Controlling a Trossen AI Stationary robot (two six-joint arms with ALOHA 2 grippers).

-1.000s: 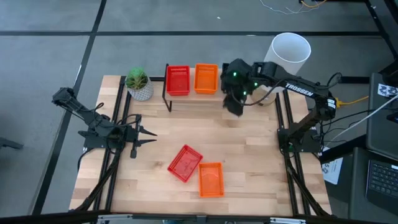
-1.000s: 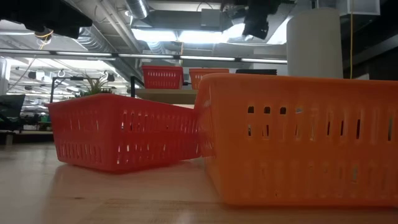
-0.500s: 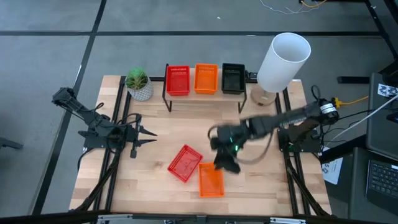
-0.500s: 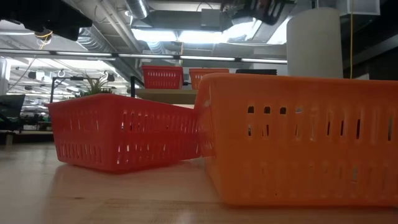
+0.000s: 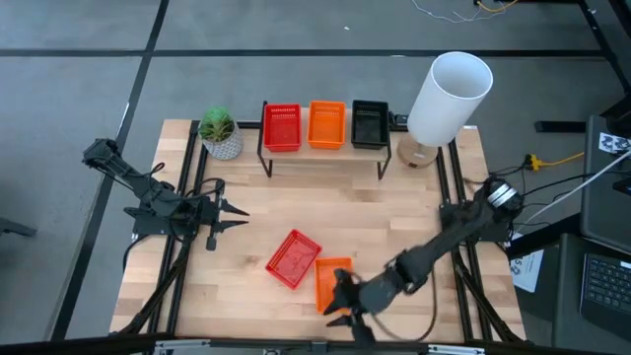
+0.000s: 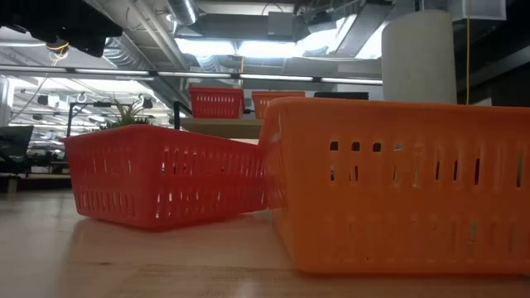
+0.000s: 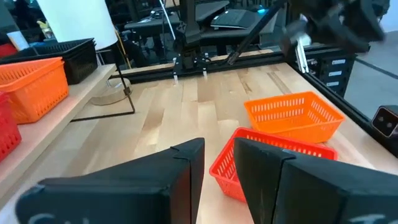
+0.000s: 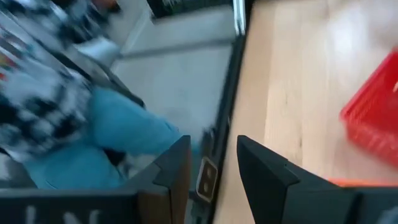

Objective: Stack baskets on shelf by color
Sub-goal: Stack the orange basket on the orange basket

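Observation:
On the shelf (image 5: 325, 150) at the table's far side stand a red basket (image 5: 282, 128), an orange basket (image 5: 327, 125) and a black basket (image 5: 370, 124), side by side on their bottoms. A loose red basket (image 5: 293, 258) and a loose orange basket (image 5: 334, 281) rest on the table near the front; the low view shows them close up, red (image 6: 166, 186) and orange (image 6: 389, 186). My right gripper (image 5: 340, 301) is open over the loose orange basket's near end, by the front edge. My left gripper (image 5: 223, 210) waits open at the table's left.
A potted green plant (image 5: 219, 133) stands left of the shelf and a tall white cylinder (image 5: 449, 84) on a round base stands to its right. The wood between the shelf and the loose baskets is bare. The right wrist view shows a person's blue-clad leg (image 8: 106, 149) beyond the table's edge.
My right gripper has swung from the shelf's right end toward the table's near edge, down to the loose orange basket. The black basket, hidden under the arm before, now shows standing on the shelf. The loose baskets have not moved.

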